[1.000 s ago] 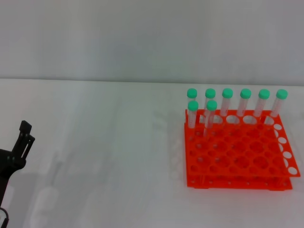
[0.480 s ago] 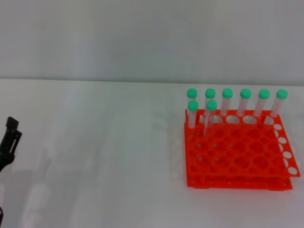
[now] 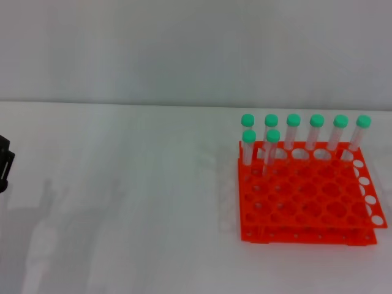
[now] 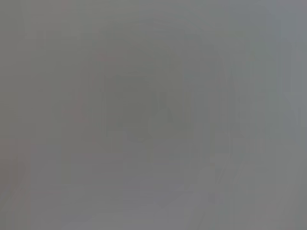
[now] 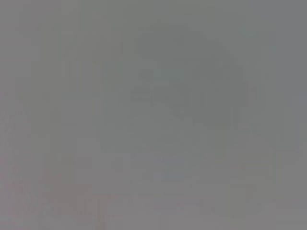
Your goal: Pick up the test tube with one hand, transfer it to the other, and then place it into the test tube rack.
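Only a sliver of the left pincer [image 3: 3, 162] shows, black, at the far left edge of the frame about mid-height, above the white desk [image 3: 135, 208]. Too little of it is in view to tell how far it is open or whether it has hold of anything. Right pincer not in view. Both wrist views show a flat grey blur, nothing to make out.

Orange-red rack [image 3: 309, 196] sits on the desk at the right of the frame, well apart from the pincer. Eight green-capped tubes stand upright in it: six in the back row [image 3: 316, 131], two just in front at the rack's left end [image 3: 248, 147] [image 3: 272, 147]. Which of them is the task's tube cannot be told. Grey wall [image 3: 196, 49] fills the upper frame.
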Robot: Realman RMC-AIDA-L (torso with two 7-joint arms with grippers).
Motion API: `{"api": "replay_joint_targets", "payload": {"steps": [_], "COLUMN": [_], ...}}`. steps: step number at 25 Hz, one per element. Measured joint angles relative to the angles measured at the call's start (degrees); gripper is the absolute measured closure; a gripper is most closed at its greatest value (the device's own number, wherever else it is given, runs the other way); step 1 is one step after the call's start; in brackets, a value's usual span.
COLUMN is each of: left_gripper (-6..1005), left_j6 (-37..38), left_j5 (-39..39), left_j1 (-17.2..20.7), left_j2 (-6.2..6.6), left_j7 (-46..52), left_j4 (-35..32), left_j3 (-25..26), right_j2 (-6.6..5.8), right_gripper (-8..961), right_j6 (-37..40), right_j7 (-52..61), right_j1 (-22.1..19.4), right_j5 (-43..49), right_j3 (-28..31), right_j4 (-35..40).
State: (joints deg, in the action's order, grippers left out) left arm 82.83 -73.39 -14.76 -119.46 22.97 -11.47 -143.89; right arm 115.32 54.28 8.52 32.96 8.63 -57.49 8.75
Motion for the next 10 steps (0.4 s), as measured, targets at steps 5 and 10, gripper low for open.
{"api": "replay_joint_targets", "payload": {"steps": [5, 10], "left_gripper": [136, 136], "left_j6": [-0.5, -0.7], "left_j5": [-0.6, -0.6], "left_j1": [-1.1, -2.2], "left_j2": [-0.02, 0.05], "left_j7": [0.0, 0.0], "left_j4": [0.9, 1.2], "left_j3": [2.9, 3.9], "right_j2": [-0.02, -0.02], "right_gripper": [89, 89], "right_j6": [0.3, 0.5], "right_j7": [0.0, 0.1], "right_j1": [0.4, 0.2], "right_j5": [-0.1, -0.3], "right_j3": [0.1, 0.2], "right_j4": [0.1, 0.2]}}
